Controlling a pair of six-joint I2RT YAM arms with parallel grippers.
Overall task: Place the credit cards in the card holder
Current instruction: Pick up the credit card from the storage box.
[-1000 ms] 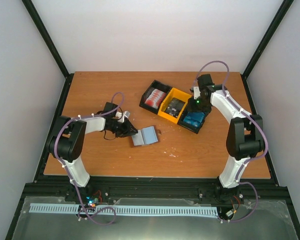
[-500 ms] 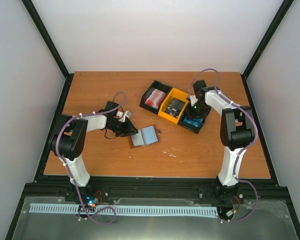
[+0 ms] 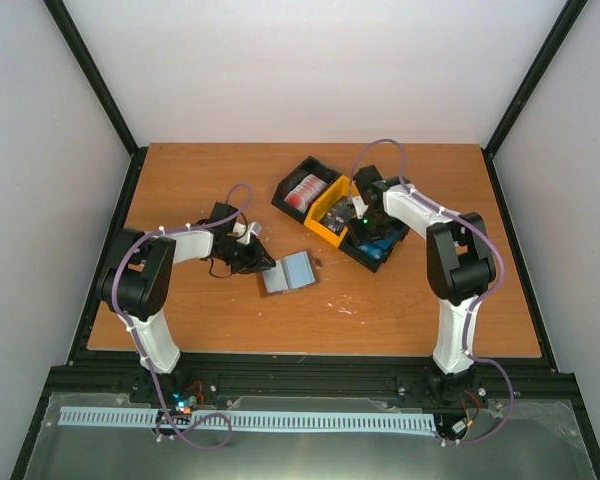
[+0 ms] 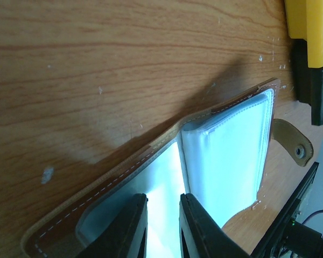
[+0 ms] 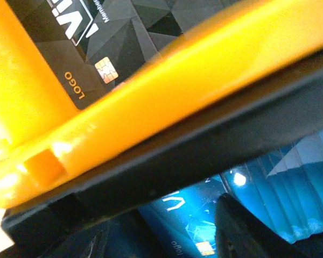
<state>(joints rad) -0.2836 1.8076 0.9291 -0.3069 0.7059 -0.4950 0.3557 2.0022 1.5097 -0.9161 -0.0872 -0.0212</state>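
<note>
The brown leathery card holder (image 3: 288, 271) lies open on the wooden table (image 3: 180, 180), with its shiny clear pockets facing up. The left gripper (image 3: 263, 263) is partly open over one leaf. The right gripper (image 3: 358, 215) has slid left from the blue cards (image 3: 378, 247) toward the yellow bin (image 3: 327, 233), nudging it. No card is out yet. Its fingers are apart.

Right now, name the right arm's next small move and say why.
Probably lower the right tool a little and close on the top blue plastic card. Its fingers look open just above the blue stack in the black plastic bin and hold no card, while the left tool appears partly open over the open brown leather-like card holder.
</note>
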